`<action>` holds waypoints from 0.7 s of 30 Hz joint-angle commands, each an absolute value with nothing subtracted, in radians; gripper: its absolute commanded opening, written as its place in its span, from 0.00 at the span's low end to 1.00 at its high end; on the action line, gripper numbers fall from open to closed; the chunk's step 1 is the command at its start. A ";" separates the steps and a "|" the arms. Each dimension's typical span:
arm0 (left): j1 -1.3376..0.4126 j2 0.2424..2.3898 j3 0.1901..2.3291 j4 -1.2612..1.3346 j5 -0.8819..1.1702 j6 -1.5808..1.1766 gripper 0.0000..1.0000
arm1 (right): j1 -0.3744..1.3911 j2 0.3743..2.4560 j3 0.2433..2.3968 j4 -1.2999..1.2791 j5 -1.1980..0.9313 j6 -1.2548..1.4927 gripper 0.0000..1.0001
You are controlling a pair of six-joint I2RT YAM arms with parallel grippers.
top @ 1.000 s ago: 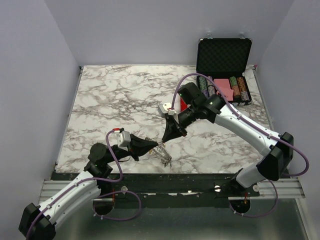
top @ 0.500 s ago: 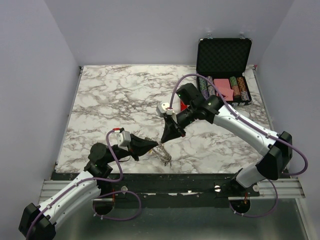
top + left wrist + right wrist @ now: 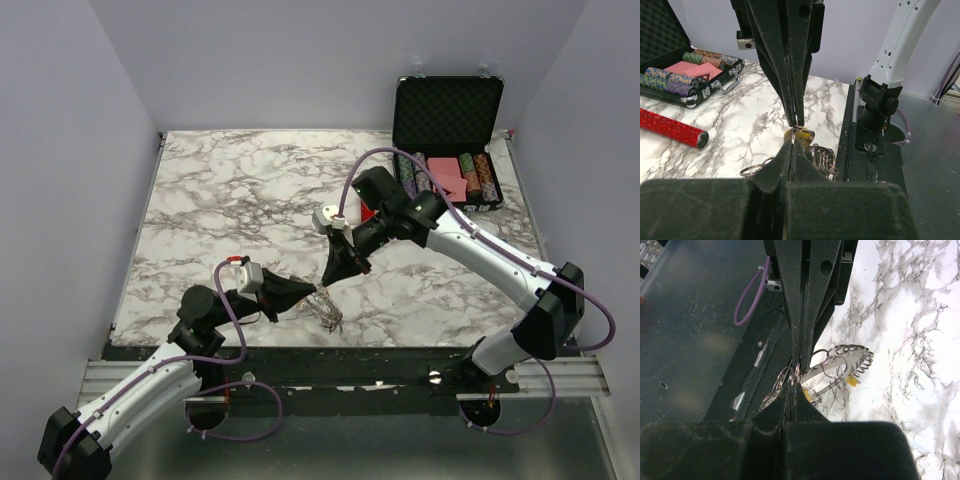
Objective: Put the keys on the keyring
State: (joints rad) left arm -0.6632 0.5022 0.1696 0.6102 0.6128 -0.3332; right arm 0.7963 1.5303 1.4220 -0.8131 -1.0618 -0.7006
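Note:
The keyring is a silvery wire ring with many small loops. It hangs near the table's front edge from my left gripper, which is shut on one of its loops. My right gripper is shut too and meets the left one tip to tip. It pinches a thin silver piece joined to a yellow-headed key just past the left gripper. In the right wrist view the keyring fans out beyond my right gripper, and a second yellow key hangs on it.
An open black case with striped poker chips stands at the back right. A red glitter cylinder lies on the marble between the case and the grippers. The table's front edge and black rail run just below the keyring.
My right gripper has barely moved. The left arm and the keyring have barely moved.

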 commanded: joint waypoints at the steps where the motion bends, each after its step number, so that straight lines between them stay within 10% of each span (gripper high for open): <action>1: -0.663 0.477 0.184 0.618 0.588 -0.310 0.00 | 0.779 1.525 1.451 -0.827 -1.065 -0.689 0.00; 21: -0.663 0.462 0.179 0.604 0.569 -0.301 0.00 | 0.773 1.526 1.424 -0.795 -1.095 -0.655 0.01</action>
